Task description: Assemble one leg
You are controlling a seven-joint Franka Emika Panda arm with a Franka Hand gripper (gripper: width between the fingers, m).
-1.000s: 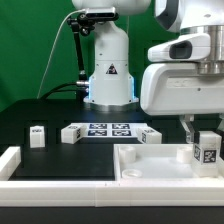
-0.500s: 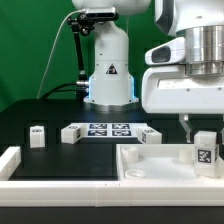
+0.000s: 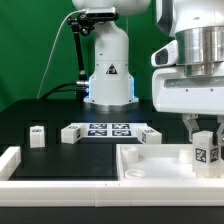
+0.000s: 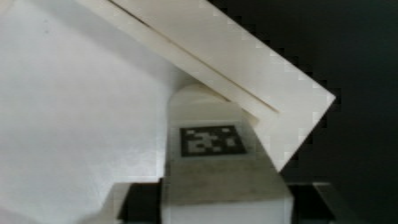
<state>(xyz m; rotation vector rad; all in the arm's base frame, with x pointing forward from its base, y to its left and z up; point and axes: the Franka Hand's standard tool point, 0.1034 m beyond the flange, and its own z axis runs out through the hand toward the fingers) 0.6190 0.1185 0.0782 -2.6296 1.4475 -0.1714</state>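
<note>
My gripper (image 3: 204,133) is shut on a leg (image 3: 207,151), a small white block with a black-and-white tag, and holds it upright at the large white tray's (image 3: 150,163) corner on the exterior view's right. In the wrist view the leg (image 4: 219,135) stands between my dark fingers (image 4: 143,203), its far end at the tray's raised corner rim (image 4: 267,72). I cannot tell whether the leg touches the tray floor. Three more legs lie on the black table: one (image 3: 37,134) at the left, one (image 3: 70,132) beside the marker board, one (image 3: 150,135) behind the tray.
The marker board (image 3: 108,129) lies flat mid-table between the loose legs. The arm's white base (image 3: 108,75) stands behind it. A white raised rim (image 3: 10,160) runs along the front left corner.
The wrist and hand have turned a lot above the tray. The held leg stays at about the same spot. The loose legs have not moved.
</note>
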